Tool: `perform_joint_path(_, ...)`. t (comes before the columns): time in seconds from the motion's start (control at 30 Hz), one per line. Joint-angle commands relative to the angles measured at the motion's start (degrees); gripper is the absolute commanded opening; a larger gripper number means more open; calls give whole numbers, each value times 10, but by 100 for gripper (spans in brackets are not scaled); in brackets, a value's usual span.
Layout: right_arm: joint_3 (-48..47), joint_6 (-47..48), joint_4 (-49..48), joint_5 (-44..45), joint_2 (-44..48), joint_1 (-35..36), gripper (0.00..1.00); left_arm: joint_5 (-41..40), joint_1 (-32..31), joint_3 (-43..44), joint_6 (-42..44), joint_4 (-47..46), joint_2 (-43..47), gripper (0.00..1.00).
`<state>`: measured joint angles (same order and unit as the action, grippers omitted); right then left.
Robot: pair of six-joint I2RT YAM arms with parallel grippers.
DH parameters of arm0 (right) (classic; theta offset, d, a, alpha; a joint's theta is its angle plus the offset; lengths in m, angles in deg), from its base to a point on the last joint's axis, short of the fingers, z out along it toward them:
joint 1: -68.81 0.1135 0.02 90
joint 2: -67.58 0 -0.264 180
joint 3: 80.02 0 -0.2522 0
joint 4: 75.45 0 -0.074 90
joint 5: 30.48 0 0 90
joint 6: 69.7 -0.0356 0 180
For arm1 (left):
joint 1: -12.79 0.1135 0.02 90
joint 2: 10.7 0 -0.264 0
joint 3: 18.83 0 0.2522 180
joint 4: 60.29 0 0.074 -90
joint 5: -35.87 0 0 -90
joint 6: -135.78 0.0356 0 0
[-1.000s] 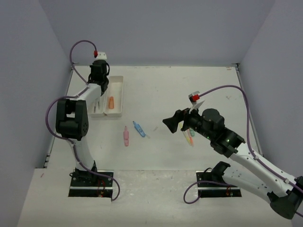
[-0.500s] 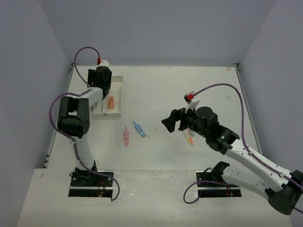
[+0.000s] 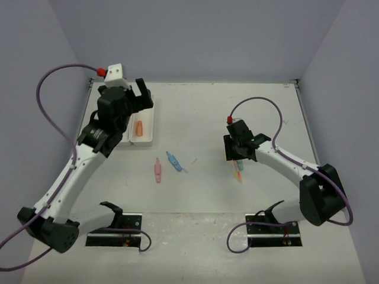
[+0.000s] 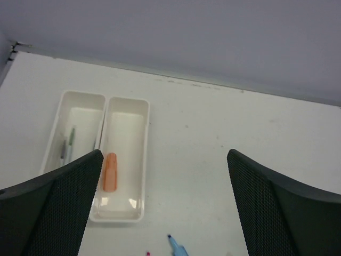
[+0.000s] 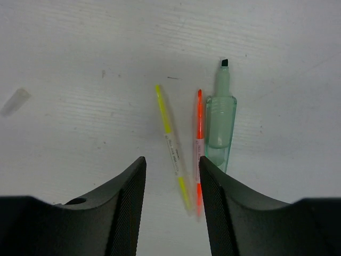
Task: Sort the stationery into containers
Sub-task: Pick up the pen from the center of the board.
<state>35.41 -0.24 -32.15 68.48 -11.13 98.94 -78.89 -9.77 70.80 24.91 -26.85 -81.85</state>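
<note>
Under me: flat white matte tabletop (image 3: 201, 112), fine ridged grain plain in my right wrist view. Few tiny dark specks (image 5: 171, 78) on it there. Pale lavender back wall (image 3: 195, 41) meets tabletop's far edge. Smudged dark dirt marks (image 4: 176, 81) along that seam. Matching lavender left side wall (image 3: 29, 89) and right side wall (image 3: 349, 71). Rougher grey-white ledge (image 3: 189, 248) runs along near edge.

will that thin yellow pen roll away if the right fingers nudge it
Probably: the yellow pen looks slim and round, lying flat on the table, so a sideways nudge may roll it. It looks stiff and light. The orange pen beside it might stop it.
</note>
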Motion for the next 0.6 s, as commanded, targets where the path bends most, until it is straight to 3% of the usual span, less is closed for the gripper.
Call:
perform_joint_path(0.0, -37, 12, 35, 24, -36, -3, 45, 54, -10, -120, -59, 45, 81, 100)
perform_joint_path(0.2, -39, 12, 37, 16, -85, -3, 41, 103, -12, -205, -45, 46, 161, 100)
perform_joint_path(0.57, -46, 12, 27, -14, -135, 3, 33, 134, -12, -237, -46, 40, 203, 100)
